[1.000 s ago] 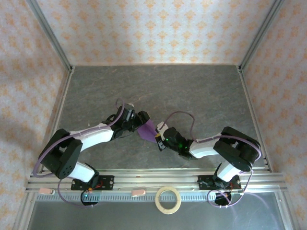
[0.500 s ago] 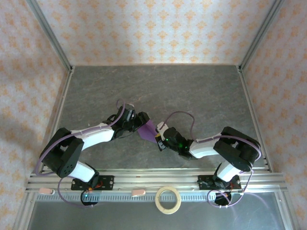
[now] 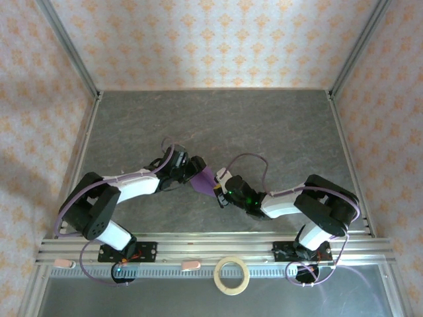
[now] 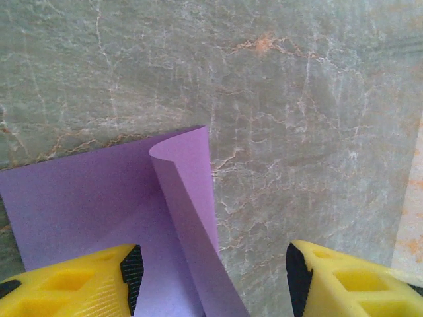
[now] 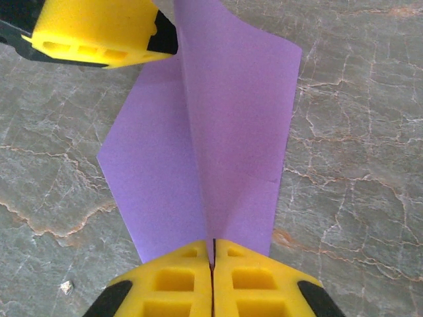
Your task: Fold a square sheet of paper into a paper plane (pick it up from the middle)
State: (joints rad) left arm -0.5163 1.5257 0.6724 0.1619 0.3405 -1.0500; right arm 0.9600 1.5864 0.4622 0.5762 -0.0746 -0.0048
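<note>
The purple sheet of paper (image 3: 204, 178) lies on the grey table between the two grippers, folded, with a ridge standing up along its centre crease. My right gripper (image 5: 213, 254) is shut on the near end of that ridge, and the paper (image 5: 231, 119) fans out beyond the yellow fingers. My left gripper (image 4: 213, 281) is open just above the sheet's other end. A curled flap of the paper (image 4: 188, 198) rises between its fingers, touching neither pad. One left finger (image 5: 99, 33) shows at the top left of the right wrist view.
A tan tape ring (image 3: 232, 275) lies on the front rail between the arm bases. Metal frame posts and patterned walls enclose the grey marble table (image 3: 264, 125), which has free room behind the arms.
The left arm's elbow has drawn in towards the middle, and its gripper has shifted slightly at the paper's left end. The right arm and the paper have held still.
</note>
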